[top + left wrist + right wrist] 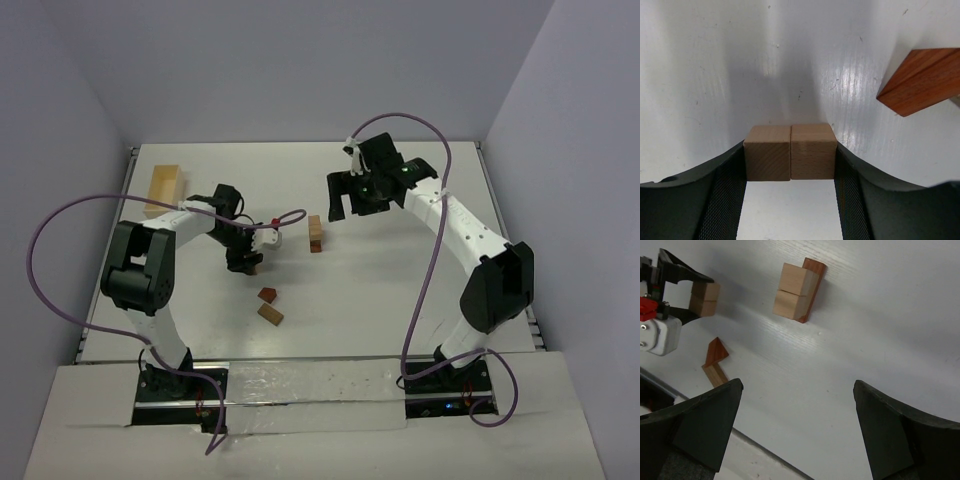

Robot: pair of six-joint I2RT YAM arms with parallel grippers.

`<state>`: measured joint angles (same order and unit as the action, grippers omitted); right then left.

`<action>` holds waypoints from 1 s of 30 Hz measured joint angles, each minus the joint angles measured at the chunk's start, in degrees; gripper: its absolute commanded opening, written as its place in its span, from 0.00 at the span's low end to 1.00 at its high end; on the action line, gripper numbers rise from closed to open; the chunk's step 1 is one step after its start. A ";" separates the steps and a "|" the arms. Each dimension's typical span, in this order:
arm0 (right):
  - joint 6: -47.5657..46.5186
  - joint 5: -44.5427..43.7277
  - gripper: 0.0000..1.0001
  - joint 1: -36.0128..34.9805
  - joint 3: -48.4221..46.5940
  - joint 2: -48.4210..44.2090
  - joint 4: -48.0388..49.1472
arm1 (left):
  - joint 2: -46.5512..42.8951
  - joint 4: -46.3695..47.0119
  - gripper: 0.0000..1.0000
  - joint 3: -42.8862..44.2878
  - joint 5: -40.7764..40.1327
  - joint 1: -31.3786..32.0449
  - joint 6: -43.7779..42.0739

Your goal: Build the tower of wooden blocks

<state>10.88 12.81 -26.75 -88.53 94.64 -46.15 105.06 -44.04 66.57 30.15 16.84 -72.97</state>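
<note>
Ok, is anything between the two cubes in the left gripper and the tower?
Nothing visible. The table between the cubes in the left gripper and the tower is bare. The two loose blocks lie nearer the bases, off that line; the right gripper hangs beyond the tower.

Pale wooden box (pixel 165 188) on a white bench (pixel 400 290), enclosed by plain walls.
The box lies near the bench's far left corner, long side running roughly front to back, close to the left wall (pixel 60 150). The back wall (pixel 300 60) and right wall (pixel 590 110) are the same flat lavender-grey. A glossy, wrinkled strip (pixel 310 385) runs along the bench's near edge.
</note>
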 measured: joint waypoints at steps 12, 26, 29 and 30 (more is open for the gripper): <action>13.18 41.42 0.99 6.69 16.22 -6.42 22.27 | -27.74 4.37 0.00 -1.29 14.56 -0.11 20.87; 82.50 60.95 0.91 3.29 26.82 -1.77 110.57 | -47.25 17.70 0.00 -7.35 23.93 1.03 44.53; 81.95 61.76 0.92 3.34 26.82 -2.04 109.56 | -45.83 17.25 0.00 -6.73 24.00 1.17 44.70; 81.57 61.94 0.92 3.39 26.82 -2.14 108.52 | -45.24 17.12 0.00 -6.44 23.95 1.21 44.72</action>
<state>92.45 74.75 -23.37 -61.71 92.50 62.37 59.81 -26.92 60.12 54.10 18.05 -28.25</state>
